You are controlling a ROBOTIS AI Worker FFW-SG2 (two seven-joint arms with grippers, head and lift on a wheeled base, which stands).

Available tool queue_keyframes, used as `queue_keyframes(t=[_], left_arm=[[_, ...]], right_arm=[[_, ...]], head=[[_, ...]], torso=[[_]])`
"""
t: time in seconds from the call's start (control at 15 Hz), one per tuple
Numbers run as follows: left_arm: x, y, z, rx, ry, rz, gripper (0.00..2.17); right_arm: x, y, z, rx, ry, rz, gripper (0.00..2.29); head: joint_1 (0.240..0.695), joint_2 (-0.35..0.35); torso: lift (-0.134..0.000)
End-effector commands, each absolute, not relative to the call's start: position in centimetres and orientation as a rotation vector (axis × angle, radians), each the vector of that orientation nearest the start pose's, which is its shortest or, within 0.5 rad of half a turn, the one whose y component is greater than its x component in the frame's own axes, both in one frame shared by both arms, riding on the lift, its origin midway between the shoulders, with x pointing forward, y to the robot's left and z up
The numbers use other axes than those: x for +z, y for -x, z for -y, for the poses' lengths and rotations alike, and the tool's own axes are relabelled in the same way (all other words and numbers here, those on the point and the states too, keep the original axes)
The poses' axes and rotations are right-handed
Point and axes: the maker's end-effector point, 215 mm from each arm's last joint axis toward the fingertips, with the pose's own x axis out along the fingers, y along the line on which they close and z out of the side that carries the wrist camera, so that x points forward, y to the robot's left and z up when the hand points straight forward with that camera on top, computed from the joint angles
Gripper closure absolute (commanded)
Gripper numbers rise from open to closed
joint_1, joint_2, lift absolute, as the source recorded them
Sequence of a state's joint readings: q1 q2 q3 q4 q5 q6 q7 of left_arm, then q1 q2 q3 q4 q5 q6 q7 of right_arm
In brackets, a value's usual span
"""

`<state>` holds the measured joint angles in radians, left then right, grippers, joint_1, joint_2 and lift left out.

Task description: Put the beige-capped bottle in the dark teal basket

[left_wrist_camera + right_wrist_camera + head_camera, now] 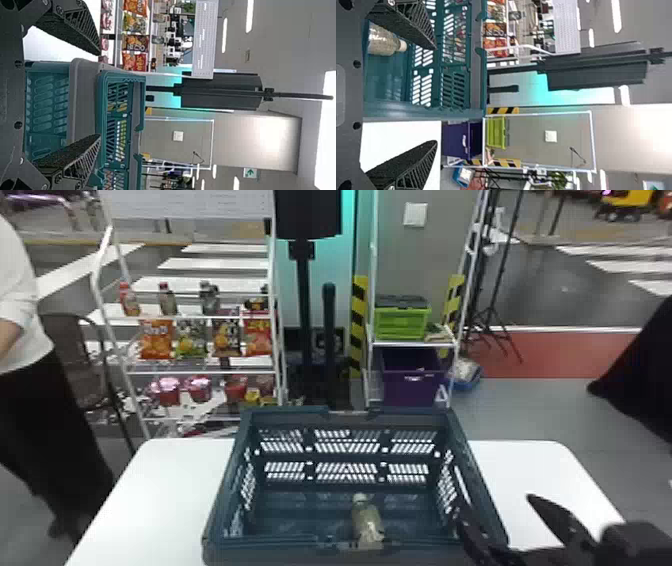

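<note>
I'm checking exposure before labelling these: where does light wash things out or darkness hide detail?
Head view: the tabletop is washed nearly plain white, while the right gripper is very dark, its detail mostly lost. Left wrist view: a large ceiling light is blown out. Right wrist view: the tabletop is again almost featureless white.

White rack (200, 317) seen at left: bottles (168, 302) are lined up on top, snack bags (156, 340) are placed below, cups (167, 391) under those. Green crate (402, 324) is set on white shelf (412, 344), purple bin (412, 390) below it. Blue tray (469, 385) is placed on floor (525, 410) beside shelf. Switch (415, 215) is mounted on wall (440, 255). Exit sign (250, 173) is seen in left wrist view.
</note>
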<state>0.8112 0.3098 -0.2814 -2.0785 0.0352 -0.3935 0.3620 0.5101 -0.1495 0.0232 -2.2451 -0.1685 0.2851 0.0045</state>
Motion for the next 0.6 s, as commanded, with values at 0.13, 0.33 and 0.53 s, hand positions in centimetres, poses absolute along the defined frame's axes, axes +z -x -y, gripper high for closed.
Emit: queue_keyframes(t=[0.13, 0.33, 0.53], left_arm=[[-33.7, -32.0, -17.2, -0.044, 0.052, 0.037, 0.15], [-33.7, -31.9, -17.2, -0.045, 0.049, 0.034, 0.15], [-33.8, -31.9, -17.2, -0.045, 0.046, 0.027, 0.15]], right_arm=[[-32.1, -39.9, 23.0, 0.083, -0.055, -0.042, 0.03], [-33.2, -38.0, 24.1, 0.057, -0.057, -0.033, 0.03], [-34.1, -37.3, 24.4, 0.053, -0.051, -0.048, 0.04]], head=[[0.499, 0.000], [0.499, 0.000], [0.499, 0.000]], torso=[[0.000], [0.000], [0.000]])
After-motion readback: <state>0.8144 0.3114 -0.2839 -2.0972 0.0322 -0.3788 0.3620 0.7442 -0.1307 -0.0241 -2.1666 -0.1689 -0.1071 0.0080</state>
